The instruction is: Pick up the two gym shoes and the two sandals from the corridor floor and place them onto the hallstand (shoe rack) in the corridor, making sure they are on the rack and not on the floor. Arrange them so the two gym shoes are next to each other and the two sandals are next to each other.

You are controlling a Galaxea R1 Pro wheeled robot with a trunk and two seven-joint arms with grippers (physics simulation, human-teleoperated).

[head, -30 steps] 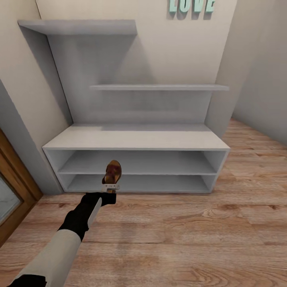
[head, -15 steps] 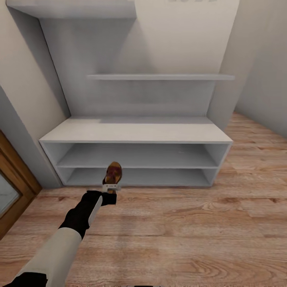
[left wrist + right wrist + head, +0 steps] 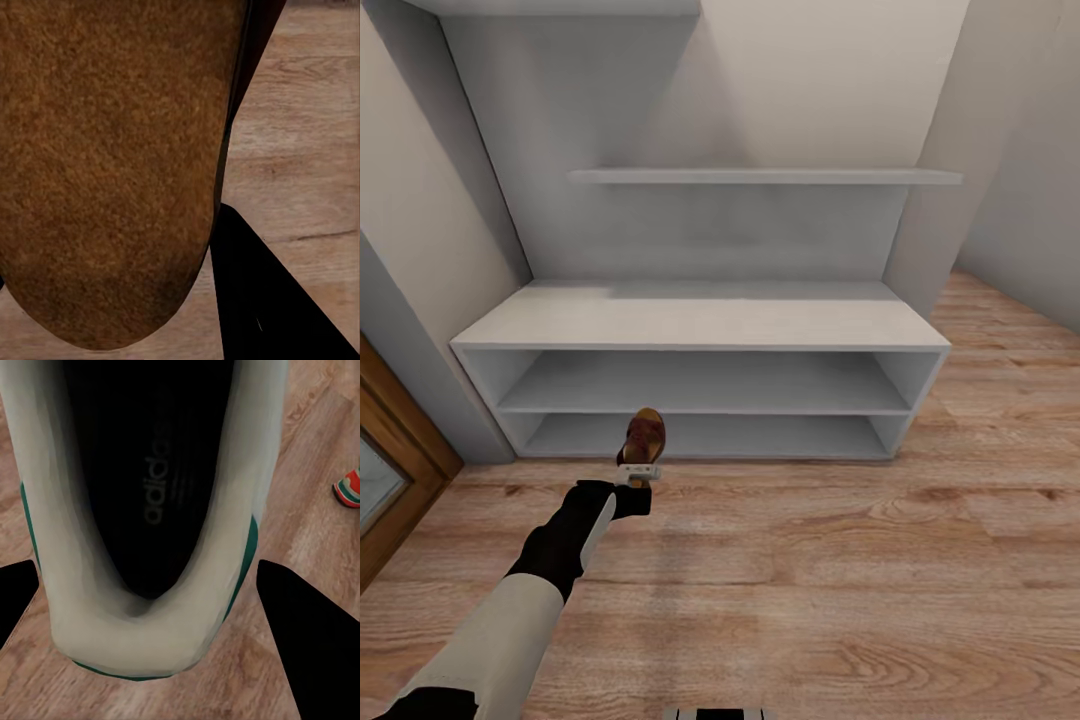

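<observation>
My left gripper [image 3: 639, 468] is shut on a dark brown sandal [image 3: 644, 436], held toe-forward above the corridor floor [image 3: 840, 560] just in front of the hallstand's lowest shelf. The hallstand [image 3: 690, 325] is pale grey, with a bench top, two open shelves below and a wall shelf above. Up close, the sandal's brown sole [image 3: 105, 165] sits beside one black finger [image 3: 277, 307]. My right gripper [image 3: 146, 574] is shut on a white gym shoe [image 3: 82, 607] with green side stripes, its black fingers [image 3: 315, 645] on either side. A red, white and green striped bit of another gym shoe [image 3: 348, 487] lies on the floor.
A wooden door frame [image 3: 390, 470] stands at the left next to the rack. A wall closes in the rack on the left. Open plank floor stretches to the right of my left arm.
The camera has come closer to the rack and tipped down; the teal letters have left the view. My left arm keeps the sandal at the same spot in the picture.
</observation>
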